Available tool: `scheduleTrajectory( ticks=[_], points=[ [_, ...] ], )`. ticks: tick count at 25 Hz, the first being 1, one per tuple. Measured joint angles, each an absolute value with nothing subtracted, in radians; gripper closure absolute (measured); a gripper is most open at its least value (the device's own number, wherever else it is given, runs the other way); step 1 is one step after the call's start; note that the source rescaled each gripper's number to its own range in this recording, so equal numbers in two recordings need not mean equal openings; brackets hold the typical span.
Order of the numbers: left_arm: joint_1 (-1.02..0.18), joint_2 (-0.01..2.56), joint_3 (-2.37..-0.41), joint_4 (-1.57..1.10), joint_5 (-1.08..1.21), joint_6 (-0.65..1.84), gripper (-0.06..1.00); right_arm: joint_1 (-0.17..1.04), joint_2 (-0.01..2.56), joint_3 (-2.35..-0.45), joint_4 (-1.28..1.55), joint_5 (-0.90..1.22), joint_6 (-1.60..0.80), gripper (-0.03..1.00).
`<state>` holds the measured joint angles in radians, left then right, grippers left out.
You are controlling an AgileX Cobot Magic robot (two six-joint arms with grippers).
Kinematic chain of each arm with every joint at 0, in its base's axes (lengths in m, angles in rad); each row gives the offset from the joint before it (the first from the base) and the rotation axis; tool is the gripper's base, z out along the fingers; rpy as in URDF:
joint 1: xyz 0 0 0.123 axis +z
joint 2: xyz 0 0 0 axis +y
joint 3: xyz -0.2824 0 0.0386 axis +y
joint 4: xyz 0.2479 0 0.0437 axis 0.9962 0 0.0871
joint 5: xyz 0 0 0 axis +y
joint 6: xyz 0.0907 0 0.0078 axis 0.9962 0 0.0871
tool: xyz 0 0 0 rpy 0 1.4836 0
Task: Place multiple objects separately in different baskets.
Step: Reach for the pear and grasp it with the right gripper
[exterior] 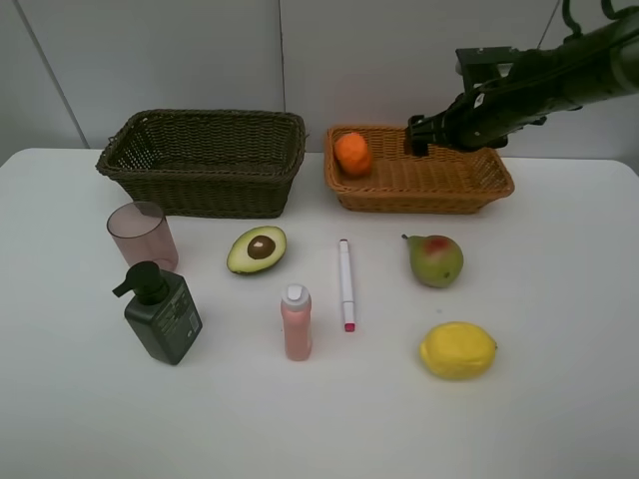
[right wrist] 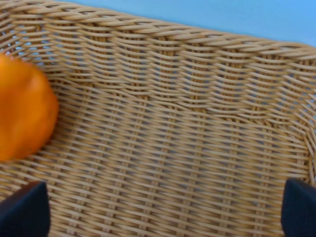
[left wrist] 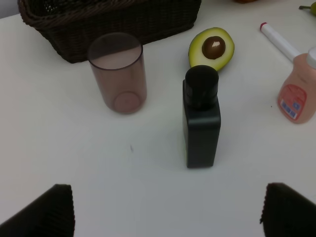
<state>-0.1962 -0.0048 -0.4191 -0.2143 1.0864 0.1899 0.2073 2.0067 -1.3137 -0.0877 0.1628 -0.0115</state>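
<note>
Over the orange-tan basket (exterior: 429,195), at about one o'clock on the white table (exterior: 559,419), the right gripper (exterior: 417,135) hung with its jaws spread wide and nothing between them. The orange (exterior: 352,153) lay inside this basket, at its nine o'clock end, apart from the gripper. The left gripper (left wrist: 168,212) was also spread wide and empty, above the table near the pump bottle (left wrist: 201,118) and the pink cup (left wrist: 118,74). The pear (exterior: 435,259) lay on the table at six o'clock from the orange-tan basket. I judged the pear to be light, firm and smooth, so it might roll or slip; the best hold seemed to be across its wide lower body, not at the stem. The table was flat and smooth, and the objects lay well apart, so the fingers had enough room on both sides.
</note>
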Motion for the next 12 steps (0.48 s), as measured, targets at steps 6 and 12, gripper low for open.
scheduleTrajectory(
  ticks=[6,12],
  points=[
    [-0.196,-0.005,-0.419,-0.214,1.086,0.190,-0.06,0.207,2.007,-1.314,-0.070,0.177,-0.012,-0.02],
    [-0.196,-0.005,-0.419,-0.214,1.086,0.190,-0.06,0.207,1.983,-1.314,-0.064,0.257,-0.012,-0.02]
  ],
)
